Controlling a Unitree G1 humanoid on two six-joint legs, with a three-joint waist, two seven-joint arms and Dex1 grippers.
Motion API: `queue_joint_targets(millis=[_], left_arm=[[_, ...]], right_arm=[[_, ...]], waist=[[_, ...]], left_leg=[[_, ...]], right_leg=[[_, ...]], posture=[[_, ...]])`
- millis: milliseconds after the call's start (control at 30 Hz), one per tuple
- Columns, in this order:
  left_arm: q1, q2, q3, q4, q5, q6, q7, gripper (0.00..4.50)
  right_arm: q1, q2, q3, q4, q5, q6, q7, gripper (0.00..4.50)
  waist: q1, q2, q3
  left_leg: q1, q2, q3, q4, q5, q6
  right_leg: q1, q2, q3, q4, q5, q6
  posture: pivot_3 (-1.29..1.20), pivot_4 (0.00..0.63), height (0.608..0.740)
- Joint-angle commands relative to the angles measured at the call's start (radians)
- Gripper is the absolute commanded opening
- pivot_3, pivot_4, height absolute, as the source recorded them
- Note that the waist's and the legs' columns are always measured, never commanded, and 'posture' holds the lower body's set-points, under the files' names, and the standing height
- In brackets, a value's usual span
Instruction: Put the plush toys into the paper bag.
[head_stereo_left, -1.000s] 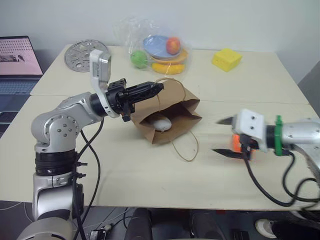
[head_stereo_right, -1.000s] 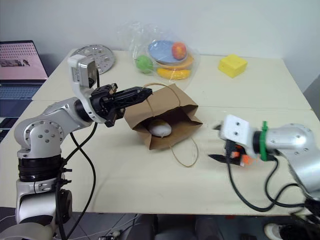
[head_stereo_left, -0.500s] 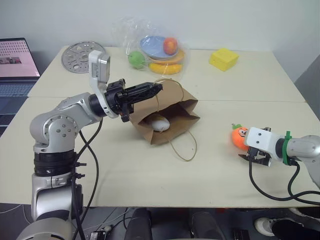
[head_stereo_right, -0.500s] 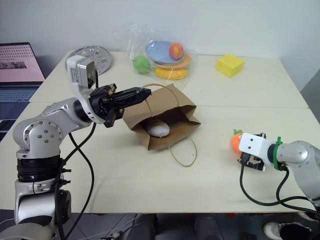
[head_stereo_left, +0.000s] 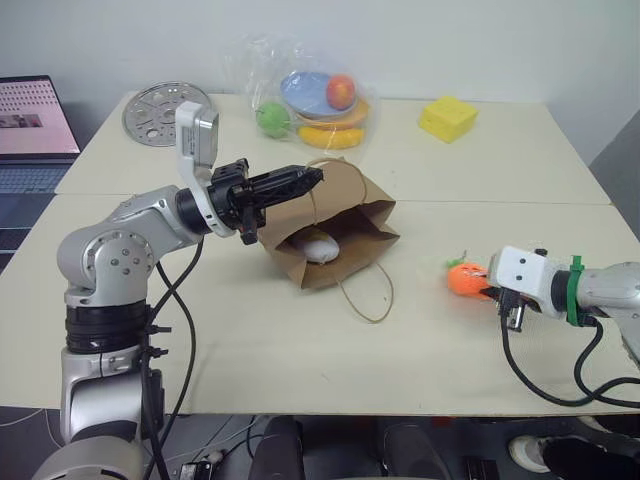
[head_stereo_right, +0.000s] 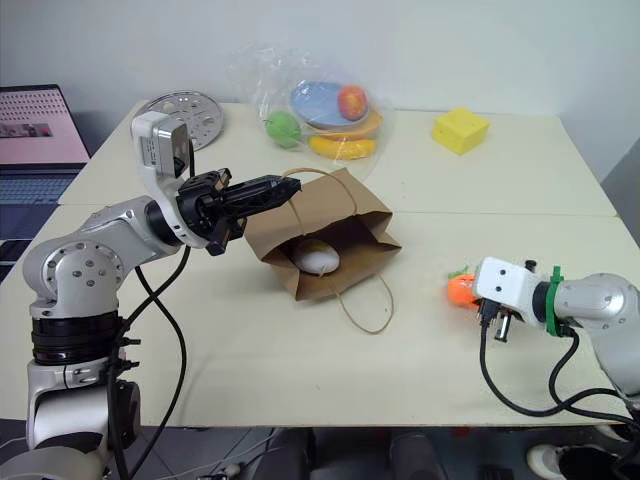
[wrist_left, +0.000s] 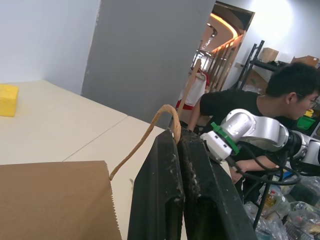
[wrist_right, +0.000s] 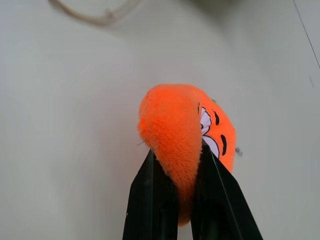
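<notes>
The brown paper bag (head_stereo_left: 335, 235) lies tipped on its side in the middle of the table, mouth facing the front. Inside it rests the white egg plush toy (head_stereo_left: 319, 248). My left gripper (head_stereo_left: 312, 176) is shut on the bag's upper twine handle (wrist_left: 150, 132), holding the mouth up. The orange carrot plush toy (head_stereo_left: 464, 279) sits at the right side of the table, and my right gripper (wrist_right: 186, 172) is shut on it, its two black fingers pinching the orange body. The second handle (head_stereo_left: 372, 300) loops loose on the table.
At the back stands a clear plastic bag (head_stereo_left: 305, 95) with plastic fruit and a blue plate. A yellow block (head_stereo_left: 447, 118) is back right, a round metal disc (head_stereo_left: 160, 108) back left. A laptop (head_stereo_left: 35, 115) sits at far left. A person (wrist_left: 272, 107) is seen beyond the table.
My right gripper was open beside the carrot; it has swung in on it and shut, and the carrot now sits a little further left. The left gripper and bag have stayed put.
</notes>
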Motion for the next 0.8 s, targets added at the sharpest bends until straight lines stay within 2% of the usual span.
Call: queue_joint_targets(millis=[33,167,300,400,500,600,800], left_arm=[[-0.028,0.015,0.027,-0.012,-0.020,-0.001,-0.005,0.00],[-0.038,0.016,0.025,-0.010,-0.020,0.005,-0.011,0.00],[-0.042,0.016,0.027,-0.021,-0.030,0.015,-0.011,0.00],[-0.039,0.016,0.028,-0.027,-0.036,0.017,-0.008,0.00],[-0.037,0.016,0.029,-0.033,-0.042,0.020,-0.004,0.00],[-0.039,0.016,0.031,-0.032,-0.043,0.020,0.000,0.00],[-0.044,0.014,0.035,-0.024,-0.044,0.017,0.005,0.00]], right_arm=[[-0.072,0.023,-0.029,-0.098,0.112,0.105,-0.015,0.02],[-0.224,0.173,0.091,-0.097,0.112,0.152,-0.114,0.02],[-0.364,0.337,0.293,0.092,-0.096,0.051,-0.258,0.02],[-0.441,0.444,0.347,0.211,-0.171,0.022,-0.330,0.02],[-0.498,0.499,0.405,0.335,-0.277,-0.059,-0.381,0.02],[-0.527,0.551,0.422,0.408,-0.323,-0.106,-0.409,0.85],[-0.518,0.570,0.408,0.384,-0.352,-0.126,-0.377,2.91]], waist=[[0.003,0.000,0.000],[0.001,0.000,0.000],[-0.001,-0.001,0.000],[-0.001,-0.001,0.000],[0.002,-0.001,0.000],[0.004,-0.001,0.000],[0.003,-0.001,0.000]], left_leg=[[0.000,0.000,0.000,0.000,0.000,0.000],[0.001,0.000,-0.001,0.001,0.000,0.000],[0.001,0.000,-0.001,0.001,0.000,0.000],[0.000,0.000,0.000,0.001,0.000,0.000],[0.000,0.000,-0.001,0.001,0.000,0.000],[0.000,0.000,-0.002,0.000,0.000,0.000],[0.000,0.000,-0.002,-0.001,0.000,0.000]], right_leg=[[0.000,0.000,0.000,0.000,0.000,0.000],[0.001,0.000,-0.001,-0.001,0.000,0.000],[0.001,0.000,-0.001,0.000,0.000,0.000],[0.000,0.000,-0.001,0.001,0.000,0.000],[-0.002,0.000,-0.001,0.005,0.000,0.000],[-0.003,0.000,-0.002,0.006,0.000,0.000],[-0.003,0.000,-0.003,0.007,0.000,0.000]], posture=[[0.00,0.150,0.740],[0.00,0.150,0.740],[0.00,0.150,0.740],[0.00,0.150,0.740],[0.00,0.150,0.740],[0.00,0.150,0.740],[0.00,0.150,0.740]])
